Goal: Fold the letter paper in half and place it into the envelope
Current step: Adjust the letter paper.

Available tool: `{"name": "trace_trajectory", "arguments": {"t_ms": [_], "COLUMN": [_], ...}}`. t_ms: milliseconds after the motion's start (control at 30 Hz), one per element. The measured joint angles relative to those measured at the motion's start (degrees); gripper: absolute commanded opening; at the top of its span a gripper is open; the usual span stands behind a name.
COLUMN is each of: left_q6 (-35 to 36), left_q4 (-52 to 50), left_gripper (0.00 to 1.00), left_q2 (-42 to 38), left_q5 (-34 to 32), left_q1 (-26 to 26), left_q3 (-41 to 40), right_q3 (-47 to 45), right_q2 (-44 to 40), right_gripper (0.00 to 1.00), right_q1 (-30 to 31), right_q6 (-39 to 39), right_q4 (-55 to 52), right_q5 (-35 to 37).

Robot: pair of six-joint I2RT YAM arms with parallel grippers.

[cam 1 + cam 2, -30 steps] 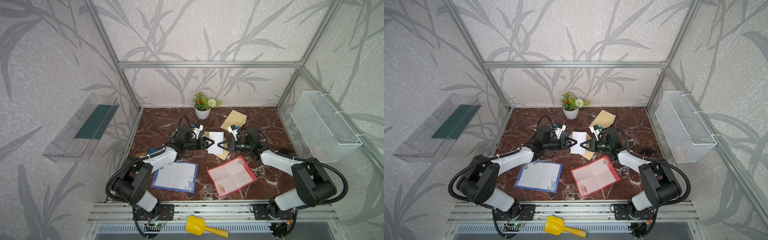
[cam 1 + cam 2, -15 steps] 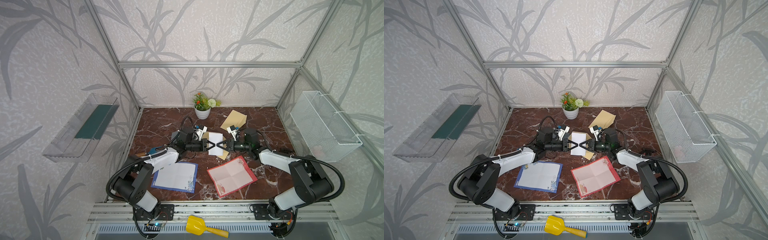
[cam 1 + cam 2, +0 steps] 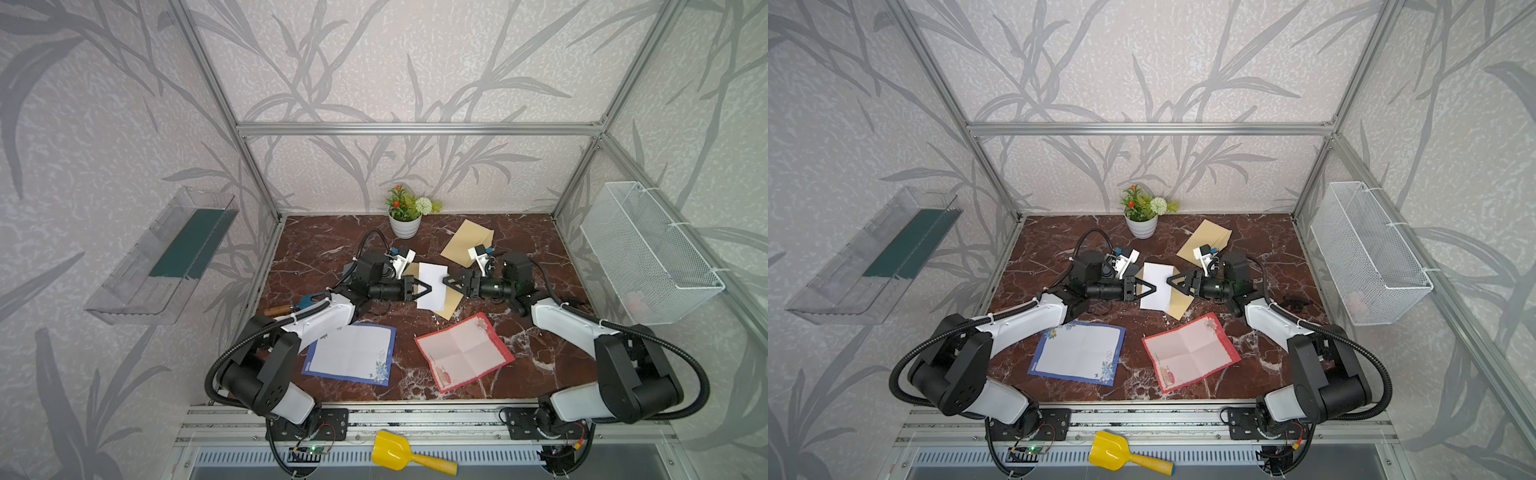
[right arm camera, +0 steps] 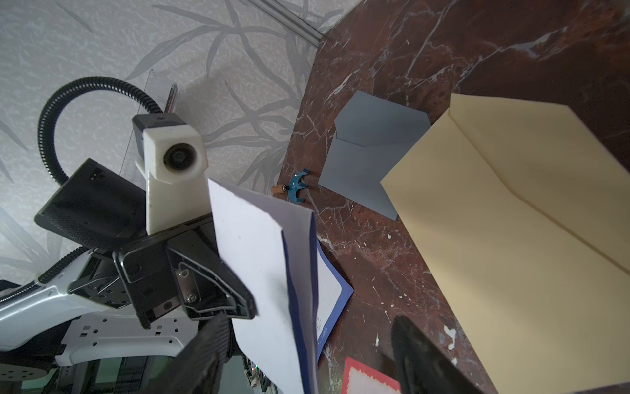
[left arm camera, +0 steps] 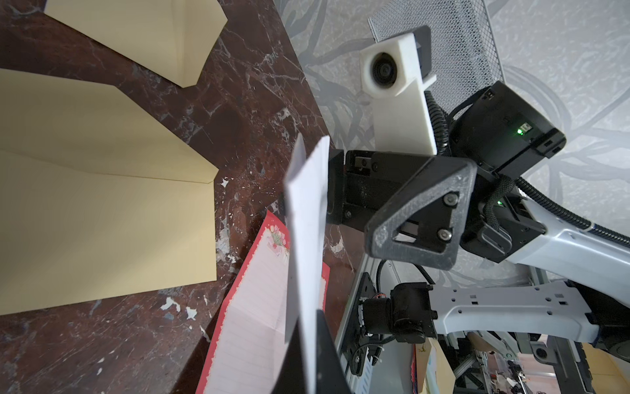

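At centre in a top view, the left hand (image 3: 428, 288) pinches the folded paper (image 3: 434, 276) over the envelope (image 3: 452, 300); the right hand (image 3: 447, 282) stands open beside it. Best hold the fold flat while the right hand closes on the paper's edge.

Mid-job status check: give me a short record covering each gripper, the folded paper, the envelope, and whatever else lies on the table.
left gripper: shut on one edge of the folded white paper
right gripper: open, at the paper's opposite edge, not gripping it
folded white paper: lifted off the table, over the tan envelope
tan envelope: flat on the table, paper not yet inside
spare sheets: blue-bordered sheet and red-bordered sheet, both lying unfolded nearer the arm bases
second tan envelope: farther back, right of the plant pot
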Motion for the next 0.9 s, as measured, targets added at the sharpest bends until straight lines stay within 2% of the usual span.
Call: {"name": "trace_trajectory", "arguments": {"t_ms": [100, 333, 400, 600, 733, 900], "left_q6": [0.00, -0.02, 0.00, -0.09, -0.11, -0.09], "left_q4": [0.00, 0.17, 0.17, 0.20, 0.20, 0.13], "left_gripper": [0.00, 0.00, 0.00, 0.00, 0.00, 0.00], "left_q2": [-0.09, -0.52, -0.52, -0.52, -0.52, -0.52], "left_q5": [0.68, 1.31, 1.40, 1.42, 1.44, 1.36], "left_q1": [0.00, 0.00, 0.00, 0.22, 0.83, 1.55], "left_q3": [0.00, 0.04, 0.04, 0.04, 0.04, 0.04], "right_q3": [0.00, 0.00, -0.31, -1.86, -2.54, -2.56], "right_q2": [0.44, 3.52, 4.68, 6.91, 7.37, 7.02], "right_gripper": [0.83, 0.81, 0.77, 0.57, 0.52, 0.48], "right_q1": [1.55, 5.75, 5.88, 5.86, 5.86, 5.86], "right_q6": [0.39, 3.19, 5.18, 11.15, 13.60, 13.40], "right_q4": [1.88, 7.67, 11.19, 21.68, 25.20, 24.72], "right_q5": [-0.63, -2.36, -3.04, -5.16, -6.19, -6.23]}}
